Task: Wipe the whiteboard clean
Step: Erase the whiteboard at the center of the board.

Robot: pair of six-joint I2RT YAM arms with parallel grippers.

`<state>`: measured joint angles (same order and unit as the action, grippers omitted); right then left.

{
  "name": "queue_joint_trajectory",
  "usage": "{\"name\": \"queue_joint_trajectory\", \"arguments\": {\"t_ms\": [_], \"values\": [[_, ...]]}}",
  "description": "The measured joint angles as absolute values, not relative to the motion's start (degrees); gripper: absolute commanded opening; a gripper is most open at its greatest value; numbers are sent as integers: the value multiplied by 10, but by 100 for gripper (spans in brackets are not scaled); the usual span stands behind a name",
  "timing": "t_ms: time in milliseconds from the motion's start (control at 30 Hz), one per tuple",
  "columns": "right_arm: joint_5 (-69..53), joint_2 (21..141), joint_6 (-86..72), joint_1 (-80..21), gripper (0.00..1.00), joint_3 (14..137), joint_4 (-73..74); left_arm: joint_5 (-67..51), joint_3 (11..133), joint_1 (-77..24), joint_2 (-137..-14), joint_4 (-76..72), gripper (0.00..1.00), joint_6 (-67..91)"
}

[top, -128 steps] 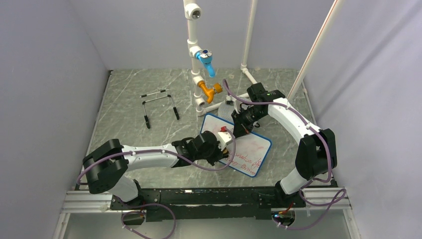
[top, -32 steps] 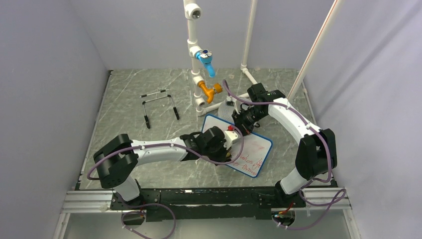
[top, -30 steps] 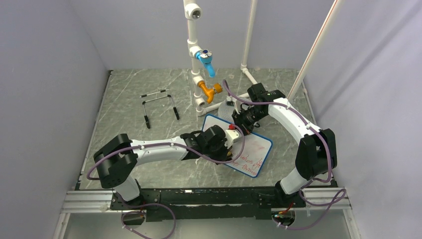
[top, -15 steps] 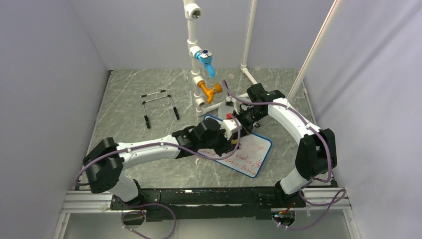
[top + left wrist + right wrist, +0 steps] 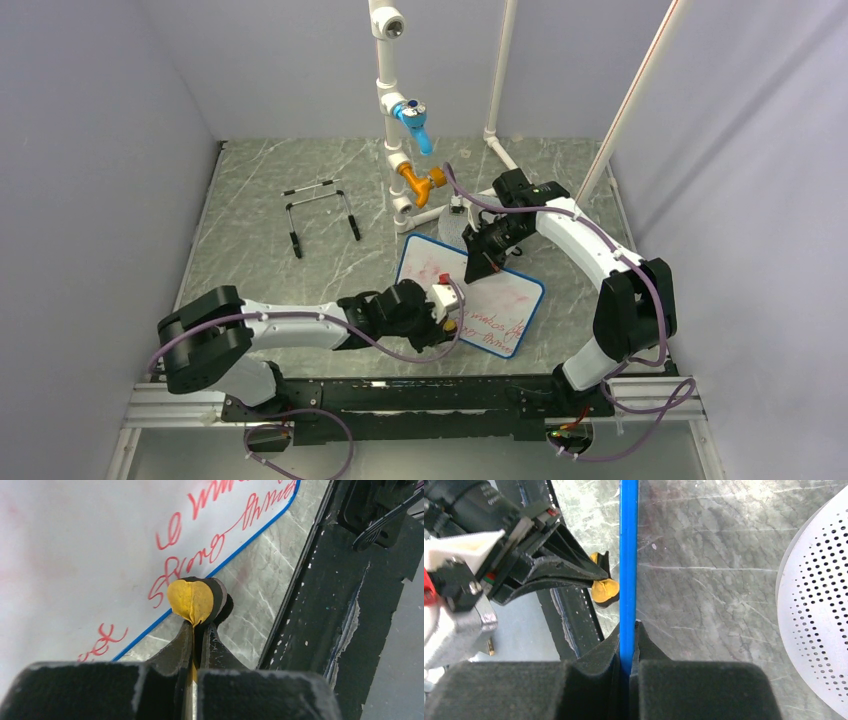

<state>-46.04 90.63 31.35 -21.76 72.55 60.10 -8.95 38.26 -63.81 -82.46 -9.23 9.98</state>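
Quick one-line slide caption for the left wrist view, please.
Left gripper shut on a small yellow pad at the whiteboard's blue-framed edge, red writing not yet erased.

I see open tabletop (image 5: 250,270) left of the whiteboard (image 5: 500,295), up to the wire stand (image 5: 320,212) farther back. Behind the board, pipes (image 5: 400,170) and a perforated disc (image 5: 452,226) crowd in. My right gripper (image 5: 472,268) clamps its far edge; my left arm (image 5: 300,325) bars the near-left corner.
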Motion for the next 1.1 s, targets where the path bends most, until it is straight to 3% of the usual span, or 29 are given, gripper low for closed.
{"name": "queue_joint_trajectory", "arguments": {"t_ms": [467,767,1100], "values": [[-460,906,312,-218,0,724,599,88,397,-709,-864,-115,0,82],[-445,906,300,-209,0,725,594,106,494,-712,-905,-60,0,37],[-445,906,300,-209,0,725,593,101,515,-707,-905,-54,0,11]]}}
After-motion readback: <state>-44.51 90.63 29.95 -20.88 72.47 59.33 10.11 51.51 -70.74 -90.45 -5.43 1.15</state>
